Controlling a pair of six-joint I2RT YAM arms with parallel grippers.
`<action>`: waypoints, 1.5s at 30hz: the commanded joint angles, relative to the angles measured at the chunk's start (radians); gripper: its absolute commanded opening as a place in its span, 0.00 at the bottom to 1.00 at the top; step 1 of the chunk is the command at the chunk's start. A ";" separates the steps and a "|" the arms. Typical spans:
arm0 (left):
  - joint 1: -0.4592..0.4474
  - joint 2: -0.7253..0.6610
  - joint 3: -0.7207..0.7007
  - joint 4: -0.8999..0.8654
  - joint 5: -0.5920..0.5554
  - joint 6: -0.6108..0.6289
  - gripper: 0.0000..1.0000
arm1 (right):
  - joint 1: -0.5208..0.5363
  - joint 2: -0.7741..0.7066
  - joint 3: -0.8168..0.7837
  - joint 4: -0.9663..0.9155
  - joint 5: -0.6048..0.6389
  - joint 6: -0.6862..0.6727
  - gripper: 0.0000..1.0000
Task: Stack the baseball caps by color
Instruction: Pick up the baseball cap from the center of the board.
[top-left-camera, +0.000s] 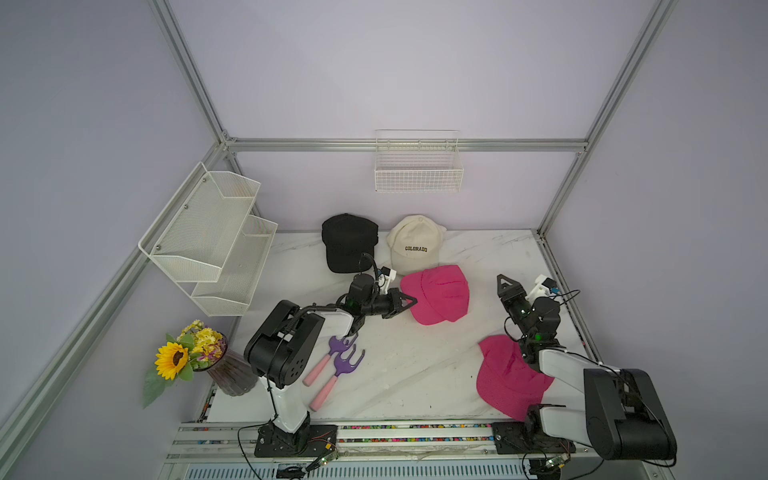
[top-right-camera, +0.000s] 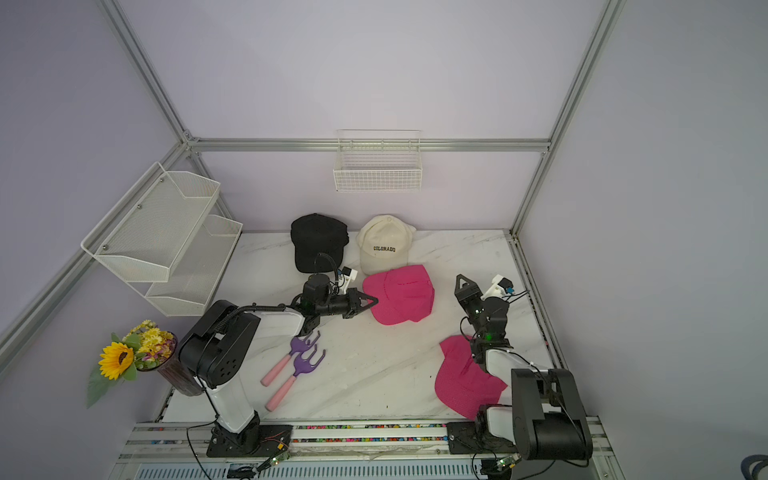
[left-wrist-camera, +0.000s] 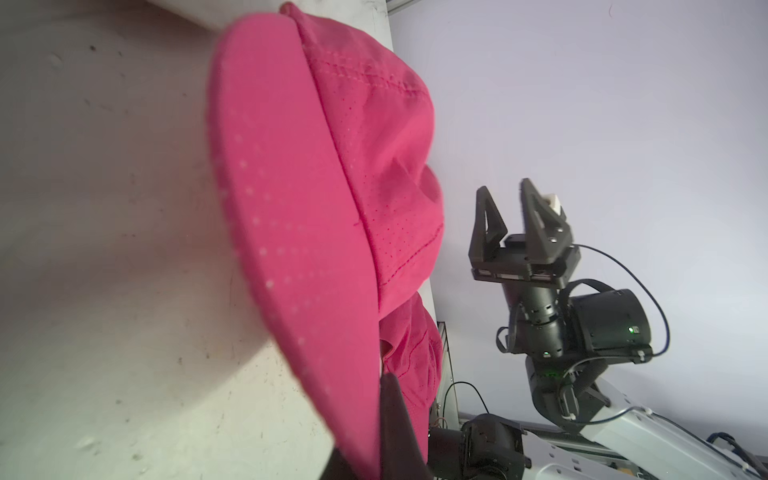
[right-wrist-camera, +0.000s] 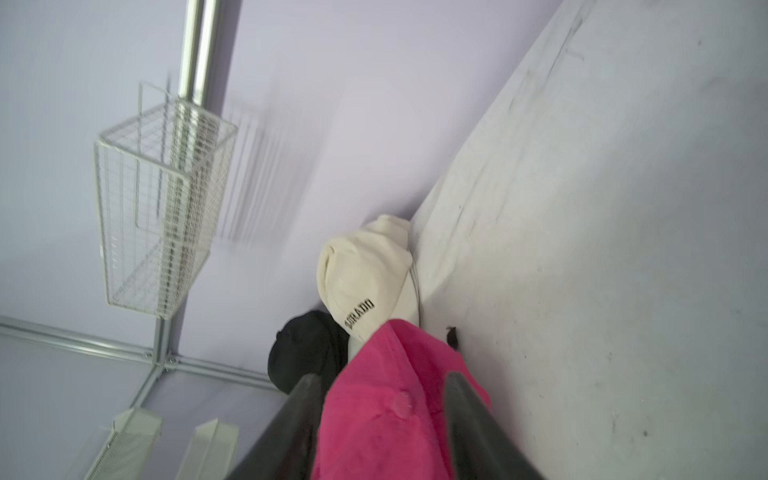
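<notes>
Top views, black cap (top-left-camera: 349, 243) (top-right-camera: 318, 241): lay at the far edge of the worktop (top-left-camera: 395, 374), left of the middle.
Top views, cream cap (top-left-camera: 415, 245) (top-right-camera: 384, 243): lay just beside the black cap, on its right, "COLORADO" facing the near edge.
Top views, centre pink cap (top-left-camera: 442, 293) (top-right-camera: 405, 295): held up above mid-worktop, its far rim seen against the cream cap's brim.
Top views, near pink cap (top-left-camera: 505, 378) (top-right-camera: 465, 382): lay by the near right corner, partly under the right arm (top-left-camera: 561, 370).
Top views, left gripper (top-left-camera: 411, 300) (top-right-camera: 372, 300): jaws together, pinching the left rim of the centre pink cap.
Top views, right gripper (top-left-camera: 505, 281) (top-right-camera: 463, 280): stood raised near the right edge, clear of every cap.
Left wrist view, centre pink cap (left-wrist-camera: 311, 187): its brim filled the middle of the frame and ran down beside a dark finger (left-wrist-camera: 395, 424).
Left wrist view, right gripper (left-wrist-camera: 505, 186): jaws apart, nothing between them.
Right wrist view, fingers (right-wrist-camera: 469, 415): spread, the centre pink cap (right-wrist-camera: 395, 395) seen between them but not gripped.
Right wrist view, cream cap (right-wrist-camera: 365, 274) and black cap (right-wrist-camera: 303, 353): sat beyond the pink one, against the wall.
</notes>
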 joint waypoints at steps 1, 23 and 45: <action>0.024 -0.060 0.089 -0.126 0.057 0.143 0.00 | -0.009 -0.082 -0.006 0.028 0.094 -0.101 0.97; 0.075 -0.114 0.395 -0.422 0.240 0.291 0.00 | -0.060 -0.115 0.022 0.231 -0.514 -0.085 0.97; 0.052 -0.115 0.309 -0.064 0.409 0.136 0.00 | -0.050 0.206 0.159 0.174 -0.678 -0.070 0.65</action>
